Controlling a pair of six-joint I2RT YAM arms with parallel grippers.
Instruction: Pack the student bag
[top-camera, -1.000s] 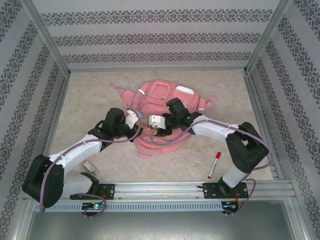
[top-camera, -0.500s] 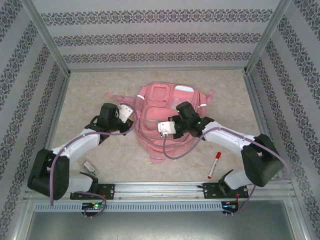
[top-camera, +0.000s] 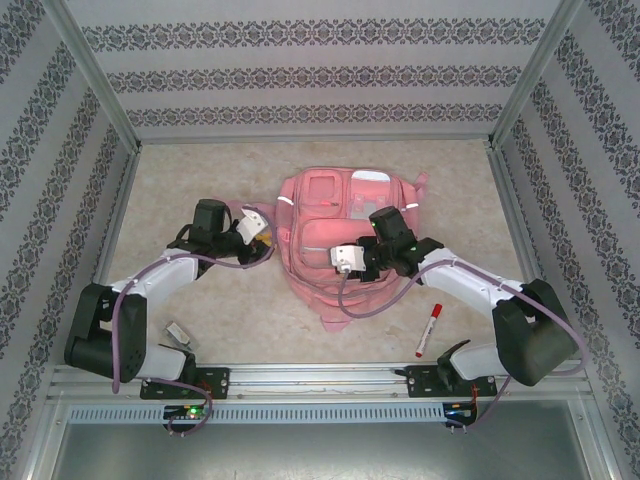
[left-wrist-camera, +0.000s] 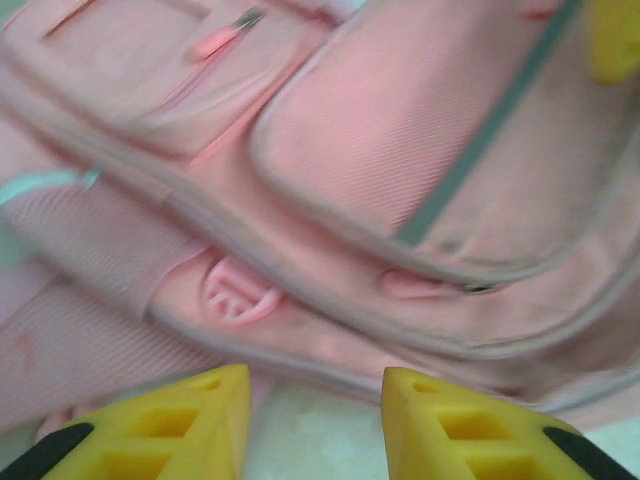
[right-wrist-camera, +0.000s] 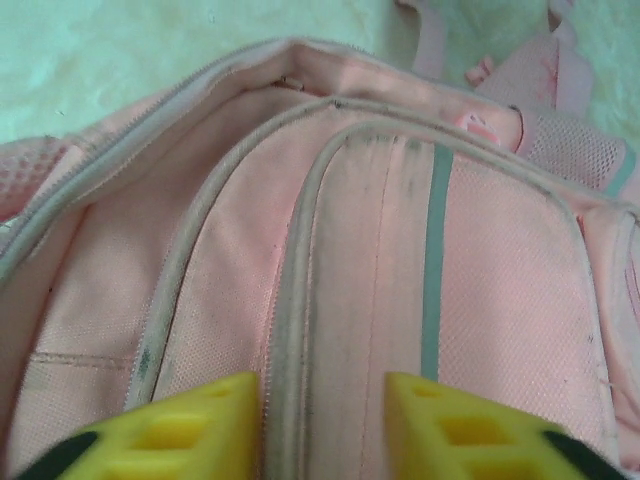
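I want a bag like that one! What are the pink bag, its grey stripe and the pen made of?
The bag looks like soft matte woven cloth: fine ribbed weave, stitched seams, folds. Its stripe looks like smooth sewn-on tape, maybe reflective; hard to tell. The pen seems smooth hard plastic, white with a red cap, though it is small here.

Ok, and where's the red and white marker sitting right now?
In the top view the marker lies on the table at the near right, apart from the student bag, just right of its near end and close to the front rail.
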